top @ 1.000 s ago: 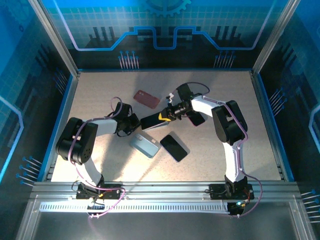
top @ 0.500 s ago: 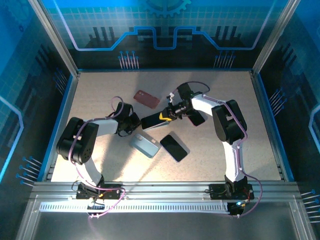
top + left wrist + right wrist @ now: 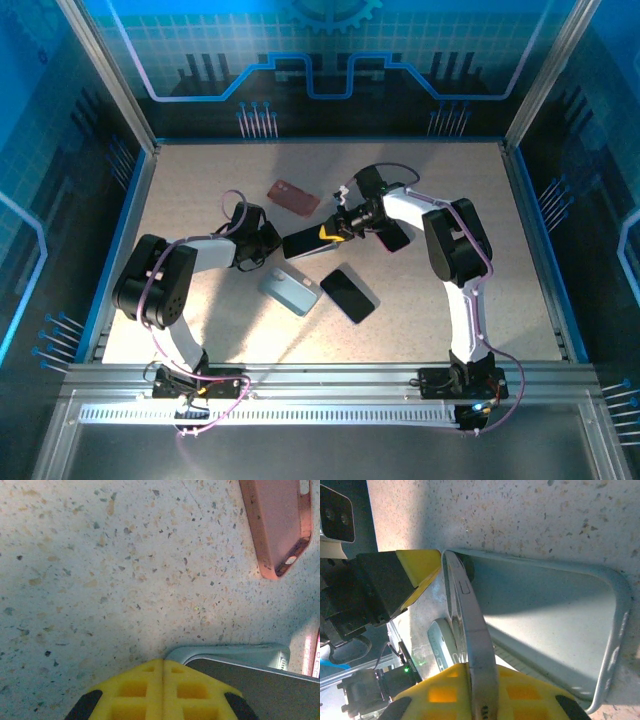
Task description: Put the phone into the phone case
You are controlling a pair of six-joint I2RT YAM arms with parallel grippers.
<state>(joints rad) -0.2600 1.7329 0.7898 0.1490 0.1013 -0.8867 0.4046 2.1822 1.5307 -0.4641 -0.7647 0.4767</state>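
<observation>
Speckled beige table (image 3: 200, 190), terrazzo-like flecks, bright light at left and centre with soft shadows across it, blue rim (image 3: 119, 245) down the sides. Back wall (image 3: 330, 50) is a blue panel printed with a grid, a gear shape and a lighter blue outline. The dark side walls (image 3: 40, 150) carry blue line graphics and small pin-like marks, and a blue glow lies over everything. 2 slanted aluminium posts (image 3: 107, 75) rise at the back corners, and a grooved aluminium rail (image 3: 320, 378) and a slotted white strip (image 3: 300, 413) run along the near edge.
</observation>
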